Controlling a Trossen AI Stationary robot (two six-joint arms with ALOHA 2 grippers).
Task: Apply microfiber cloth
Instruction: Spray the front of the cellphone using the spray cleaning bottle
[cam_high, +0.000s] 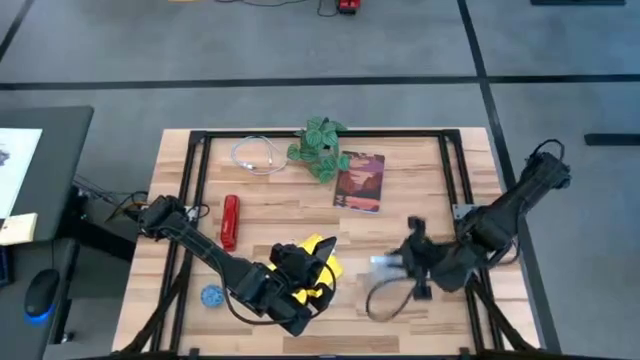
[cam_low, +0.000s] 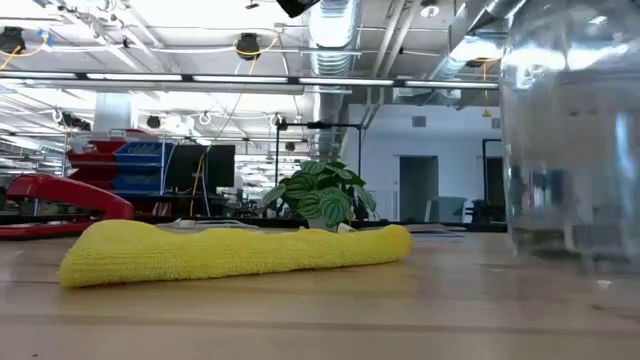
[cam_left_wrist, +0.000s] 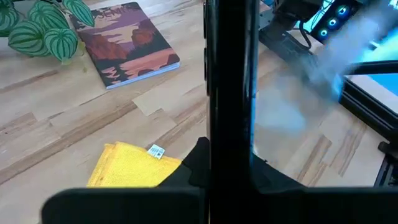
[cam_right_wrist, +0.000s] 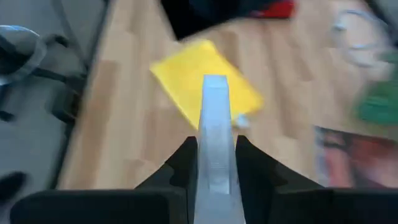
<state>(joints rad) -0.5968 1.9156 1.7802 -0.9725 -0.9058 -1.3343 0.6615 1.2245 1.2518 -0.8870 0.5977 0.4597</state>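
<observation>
Microfiber cloth is seen flat on the wooden surface near its front edge, partly covered by the left gripper, jaws clamped on a black smartphone. The right gripper, beside the cloth, is clamped on a clear container.

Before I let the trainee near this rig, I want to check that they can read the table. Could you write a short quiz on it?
1. True or false: the microfiber cloth is blue.
2. The left hand hangs over: A that cloth, B a cable, C a stapler.
3. What stands beside the book?
Key: 1 false, it is yellow. 2 A. 3 the plant.
</observation>
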